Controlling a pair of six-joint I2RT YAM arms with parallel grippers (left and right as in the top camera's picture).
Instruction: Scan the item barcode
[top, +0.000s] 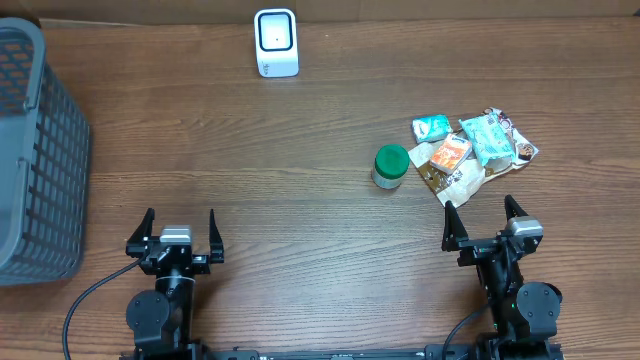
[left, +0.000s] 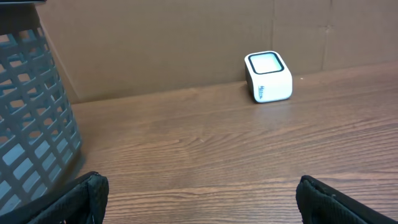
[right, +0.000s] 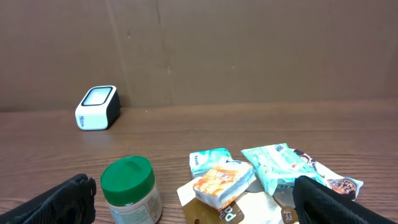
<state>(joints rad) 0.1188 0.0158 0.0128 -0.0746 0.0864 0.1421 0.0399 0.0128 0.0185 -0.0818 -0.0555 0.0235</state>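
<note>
Overhead view. The scanner (top: 276, 42) stands at upper centre of the tabletop (top: 250, 170), its long axis running up and down the frame and its dark-rimmed window turned upward. In the left wrist view the window is seen to tilt toward the arms.

Right of centre, a green-lidded jar (top: 390, 166) stands upright, lid uppermost. Just to its right, snack packets (top: 470, 150) lie flat in an overlapping heap. An orange packet (top: 450, 153) lies slantwise, and a large teal packet (top: 488, 138) lies slantwise too. The lower packets are partly covered. No barcode can be made out, and the print is too small to read.

A grey basket (top: 40, 160) is cut off by the left edge. The left hand (top: 180, 222) at lower left and the right hand (top: 480, 210) at lower right both stand wide apart and empty. The wrist views show only their fingertips.
</note>
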